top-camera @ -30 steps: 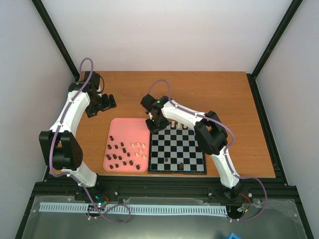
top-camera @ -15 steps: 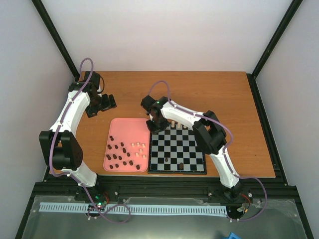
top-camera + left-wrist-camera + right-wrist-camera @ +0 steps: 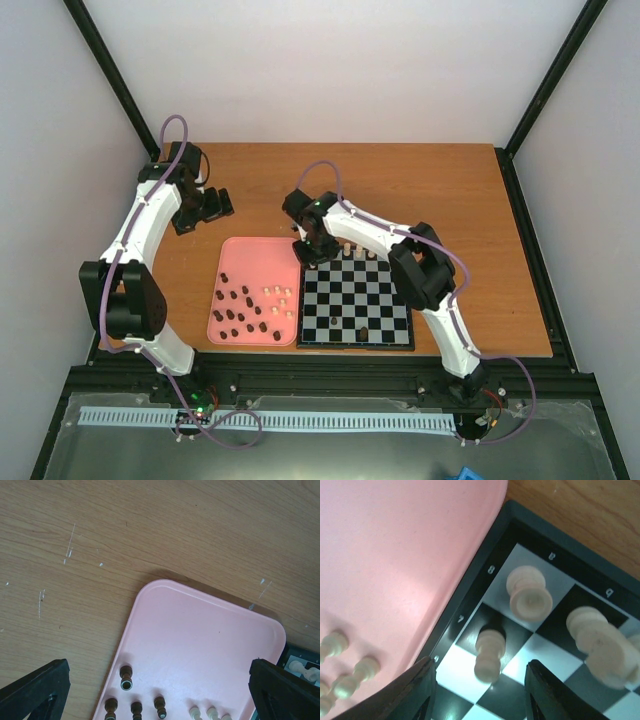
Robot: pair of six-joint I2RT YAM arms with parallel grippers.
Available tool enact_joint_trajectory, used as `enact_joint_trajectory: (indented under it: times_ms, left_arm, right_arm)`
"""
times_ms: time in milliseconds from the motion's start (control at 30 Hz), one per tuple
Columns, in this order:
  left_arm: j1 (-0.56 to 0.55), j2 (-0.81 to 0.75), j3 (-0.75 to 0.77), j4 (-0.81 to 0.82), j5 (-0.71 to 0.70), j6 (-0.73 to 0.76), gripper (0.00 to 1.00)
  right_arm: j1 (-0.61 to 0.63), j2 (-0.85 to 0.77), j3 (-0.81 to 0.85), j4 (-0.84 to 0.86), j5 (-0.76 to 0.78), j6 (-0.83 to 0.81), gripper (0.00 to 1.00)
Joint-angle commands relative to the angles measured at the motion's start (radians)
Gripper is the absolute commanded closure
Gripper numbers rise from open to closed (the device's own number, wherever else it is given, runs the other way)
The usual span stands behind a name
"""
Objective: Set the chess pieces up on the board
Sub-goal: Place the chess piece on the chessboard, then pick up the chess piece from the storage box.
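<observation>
The board (image 3: 372, 296) lies right of the pink tray (image 3: 255, 262). A few cream pieces (image 3: 360, 253) stand on its far row and two dark pieces (image 3: 362, 333) near its front edge. My right gripper (image 3: 312, 250) hovers open over the board's far left corner. In the right wrist view its fingers (image 3: 415, 690) straddle, without touching, a cream pawn (image 3: 490, 652) standing on a black square, next to a cream piece (image 3: 529, 592) on the corner square. My left gripper (image 3: 205, 208) is open and empty above the table beyond the tray; it also shows in the left wrist view (image 3: 160, 695).
The tray holds several dark pieces (image 3: 238, 312) on its left and several cream pieces (image 3: 281, 298) on its right; some show in the left wrist view (image 3: 126, 676). The tray's right rim (image 3: 470, 570) abuts the board's black border.
The right gripper has opened and let go of a cream pawn near the board's far left corner. The left arm has not moved.
</observation>
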Motion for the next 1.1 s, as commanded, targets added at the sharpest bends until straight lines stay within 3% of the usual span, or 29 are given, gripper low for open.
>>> enact_joint_trajectory:
  times_ms: [0,200,467,1067]
  left_arm:
    - [0.006,0.008,0.044,0.005,-0.011,0.014,0.0]
    - [0.006,0.012,0.044,0.007,-0.01,0.013,0.0]
    - [0.006,0.015,0.055,0.0,-0.007,0.011,0.0]
    - [0.005,0.003,0.037,0.007,-0.001,0.011,0.0]
  right_arm:
    - [0.008,-0.099,0.025,-0.064,-0.039,-0.057,0.5]
    - [0.058,-0.15,0.063,-0.109,-0.082,-0.128,0.48]
    - [0.125,-0.008,0.202,-0.13,-0.157,-0.155,0.51]
    - [0.168,0.069,0.117,-0.114,-0.113,-0.148,0.65]
